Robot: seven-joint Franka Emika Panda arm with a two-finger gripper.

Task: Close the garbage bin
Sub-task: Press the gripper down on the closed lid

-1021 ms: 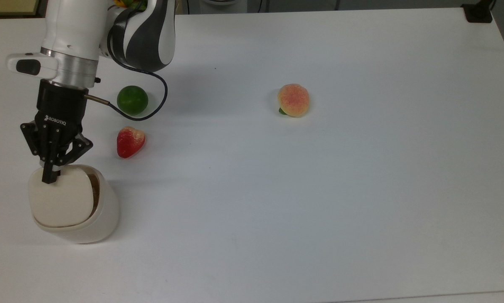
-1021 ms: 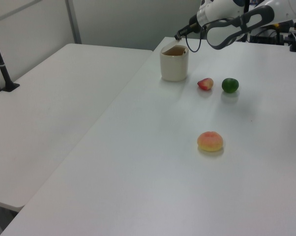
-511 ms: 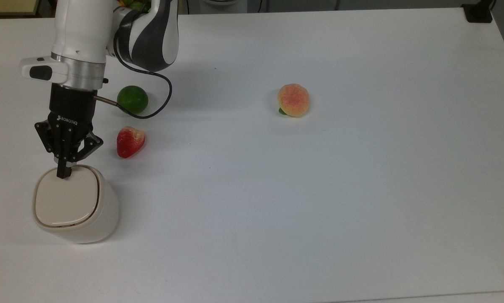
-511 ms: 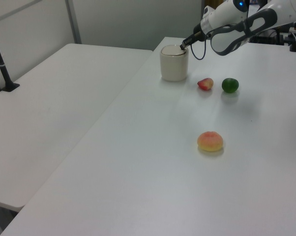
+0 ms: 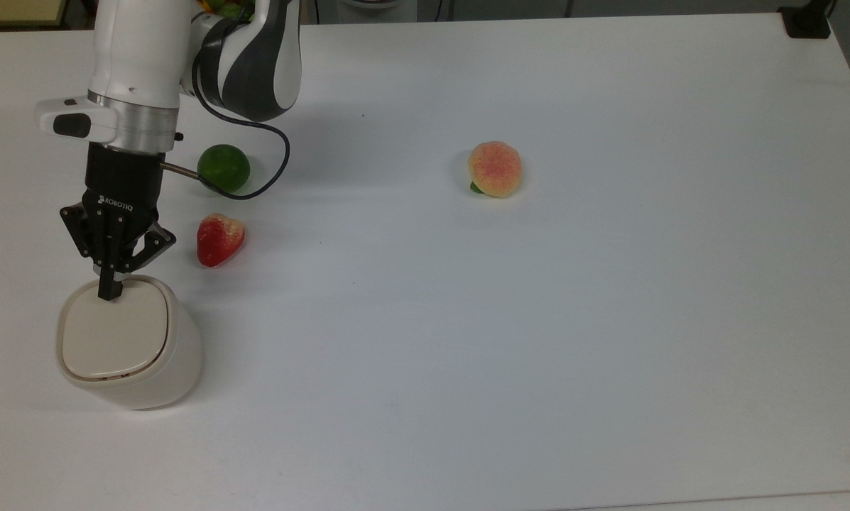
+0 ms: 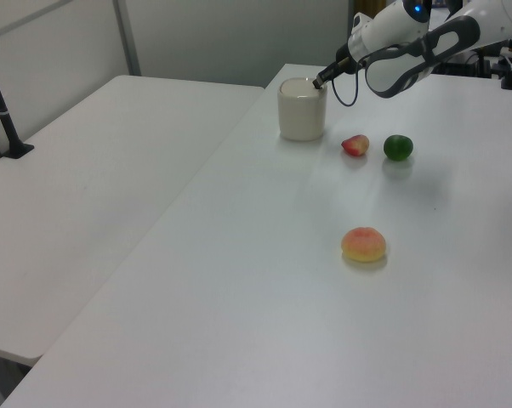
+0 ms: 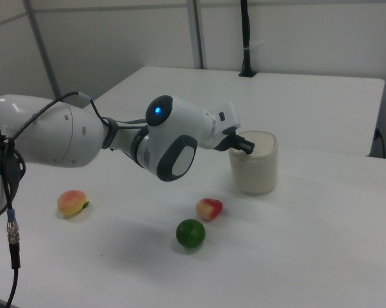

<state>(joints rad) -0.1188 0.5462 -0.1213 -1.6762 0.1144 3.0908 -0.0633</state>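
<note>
Bin: the garbage bin [image 5: 130, 344] stands upright near the surface [image 5: 538, 319] edge at the top view's lower left; in the left view it sits at the far end.
Lid: the lid [image 5: 112, 333] lies flat and level with the bin's rim, with no dark gap visible around it.
Claw: the claw [image 5: 110, 291] points down with its fingertips together, holding nothing and touching the lid's edge nearest the arm.
Other items: strawberry [image 5: 219, 239] just beside the bin, lime [image 5: 223, 168] beyond it, peach [image 5: 494, 168] well apart toward mid-surface.
Progress: closing looks essentially done, judging by the seated lid.
Remaining: probably only lifting the claw clear and confirming the lid does not spring up.
Risk: pressing at the edge could tip the bin.
</note>
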